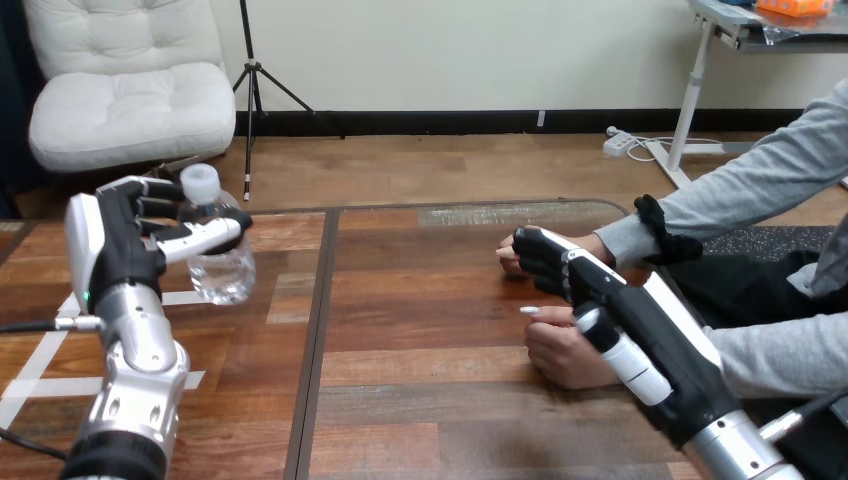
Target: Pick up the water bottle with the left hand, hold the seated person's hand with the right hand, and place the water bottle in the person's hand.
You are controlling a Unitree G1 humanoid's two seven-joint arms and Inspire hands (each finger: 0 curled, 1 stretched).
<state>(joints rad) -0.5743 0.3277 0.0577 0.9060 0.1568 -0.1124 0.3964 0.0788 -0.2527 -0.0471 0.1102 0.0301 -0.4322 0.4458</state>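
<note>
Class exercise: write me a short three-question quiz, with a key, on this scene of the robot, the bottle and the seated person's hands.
1. True or false: the clear plastic water bottle lies flat on the brown wooden table.
2. Fill in: the robot's right hand is beside the person's hands at the view's ____ side.
3. Which grips the bottle? A: the robot's left hand. B: the robot's right hand. C: a person's hand.
Key: 1 false; 2 right; 3 A.

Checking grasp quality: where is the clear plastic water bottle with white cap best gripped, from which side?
Grip the clear plastic water bottle round its shoulder, below the white cap, from the view's left: it stands upright and the left hand wraps it there.
</note>
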